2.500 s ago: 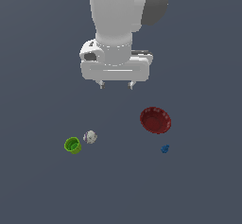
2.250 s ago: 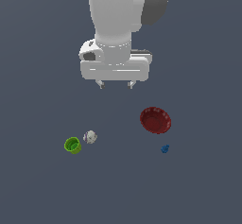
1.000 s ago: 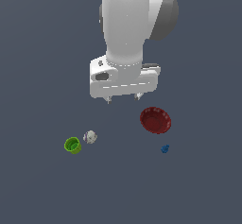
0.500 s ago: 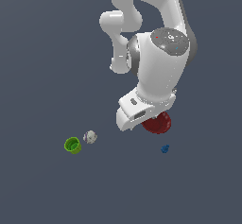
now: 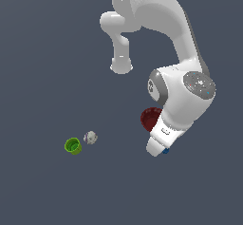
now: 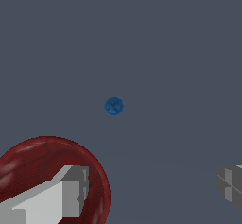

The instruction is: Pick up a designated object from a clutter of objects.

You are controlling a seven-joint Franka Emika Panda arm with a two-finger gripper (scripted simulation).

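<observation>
The designated object (image 6: 113, 106) is a tiny dark-blue knobbly item, seen end-on in the wrist view, lying apart from everything else. In the exterior view only a blue sliver of it (image 5: 165, 150) peeks out under the arm's hand (image 5: 159, 145). My gripper (image 6: 152, 180) hangs above it, open, with nothing between the fingers; one finger (image 6: 61, 194) overlaps the dark-red ribbed bowl (image 6: 38, 161). The rest of the clutter of objects shows in the exterior view: the bowl (image 5: 149, 118), partly behind the arm, a bright-green cup (image 5: 72, 145) and a grey-white lump (image 5: 90, 137).
The green cup and grey-white lump sit together well off to the exterior view's left of the hand. The red bowl lies close beside the blue item. The arm's white links (image 5: 190, 91) tower over the bowl.
The arm has swung toward the exterior view's right and dropped low. Its hand now sits over the blue item and covers most of it and part of the bowl.
</observation>
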